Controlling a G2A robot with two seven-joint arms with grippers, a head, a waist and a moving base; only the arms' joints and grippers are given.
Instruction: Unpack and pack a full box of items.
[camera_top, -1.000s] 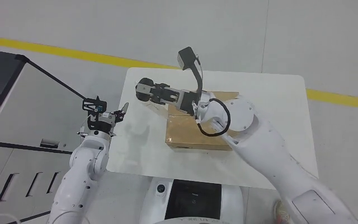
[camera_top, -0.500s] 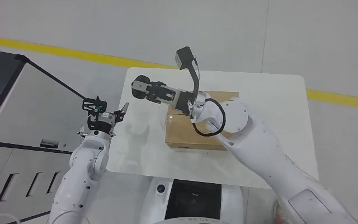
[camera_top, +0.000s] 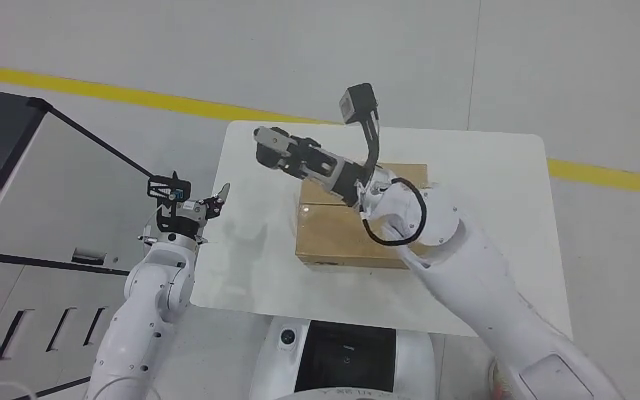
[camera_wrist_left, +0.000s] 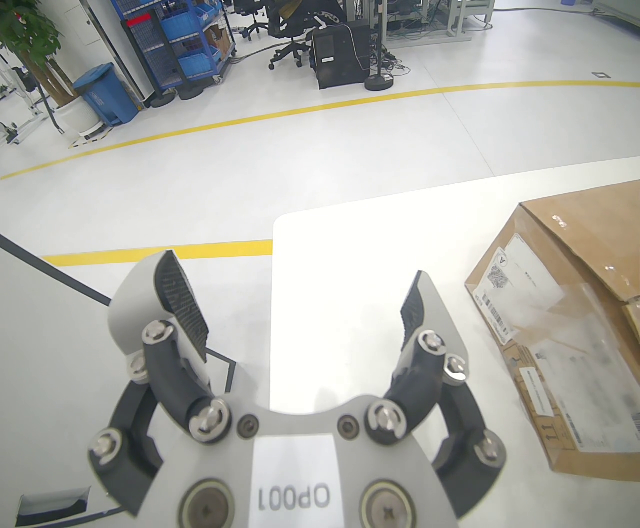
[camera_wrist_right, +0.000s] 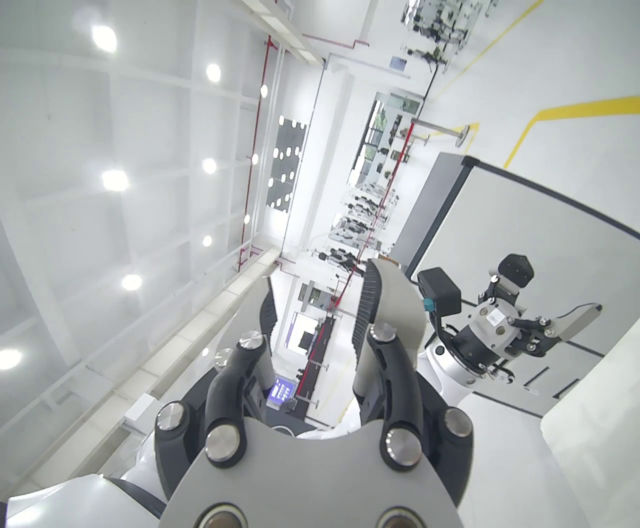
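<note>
Cardboard box (camera_top: 350, 235) on bench (camera_top: 480, 170). Left fingers (camera_wrist_left: 180, 305) spread, empty, at bench edge. Right fingers (camera_wrist_right: 387, 300) apart, empty.

- Left arm (camera_top: 150, 290), right arm (camera_top: 470, 270): glossy white rounded shells.
- Cable (camera_top: 383, 228): black, looped at the right arm's wrist.
- Camera (camera_top: 358, 102): black box on a curved black bracket.
- Left gripper (camera_wrist_left: 292, 272): silver-grey base plate, black links, silver screws (camera_wrist_left: 210, 417), white-backed fingers with black ribbed pads (camera_wrist_left: 177, 300), and a white label (camera_wrist_left: 292, 492) with dark print.
- Right gripper (camera_wrist_right: 322, 282): same build, with silver round-head screws, black links and ribbed pads.
</note>
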